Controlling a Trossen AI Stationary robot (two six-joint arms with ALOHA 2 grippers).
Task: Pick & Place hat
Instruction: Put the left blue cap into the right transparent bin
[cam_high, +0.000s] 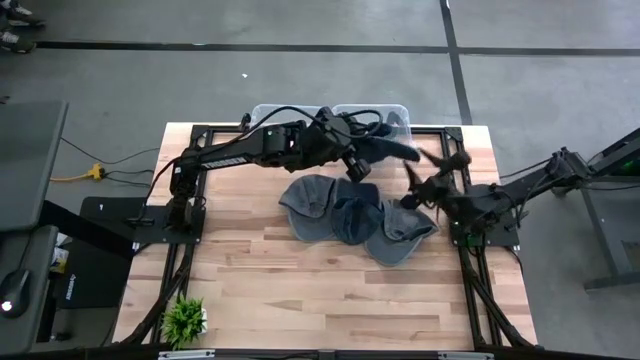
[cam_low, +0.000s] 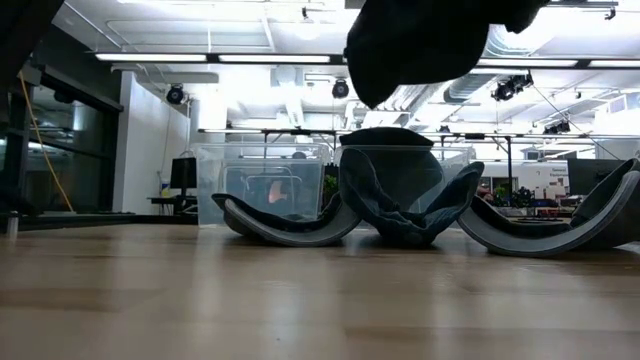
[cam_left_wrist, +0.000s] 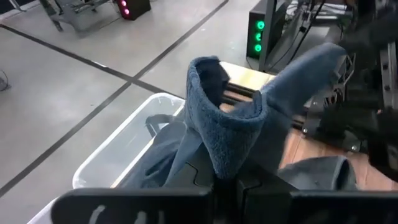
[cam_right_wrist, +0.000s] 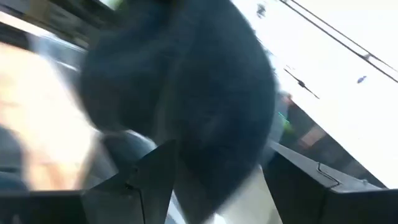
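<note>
My left gripper (cam_high: 358, 160) reaches from the table's left and is shut on a blue hat (cam_high: 390, 150), which it holds high near the clear bins (cam_high: 385, 112) at the far edge. In the left wrist view that hat (cam_left_wrist: 249, 124) stands up ahead of the fingers, above a bin (cam_left_wrist: 118, 158) holding blue-grey cloth. Three more blue hats (cam_high: 310, 200) (cam_high: 355, 218) (cam_high: 402, 238) lie on the table's middle, crowns down. My right gripper (cam_high: 418, 182) hovers open just right of the held hat; in its wrist view a dark hat (cam_right_wrist: 193, 106) fills the space before its fingers (cam_right_wrist: 155, 180). My left gripper pinches a bunched fold of the hat's cloth (cam_left_wrist: 229, 165) between its two fingers, coming from the table's left and slanting slightly down. The hat is lifted clear of the table and sticks out beyond the fingers toward the right. Whether my right gripper touches this hat cannot be told.
Two clear bins (cam_high: 290, 112) stand side by side at the table's far edge. A small green plant (cam_high: 185, 320) sits at the near left corner. Black frame rails run along both sides. The table's near half is bare wood (cam_high: 330, 300).
</note>
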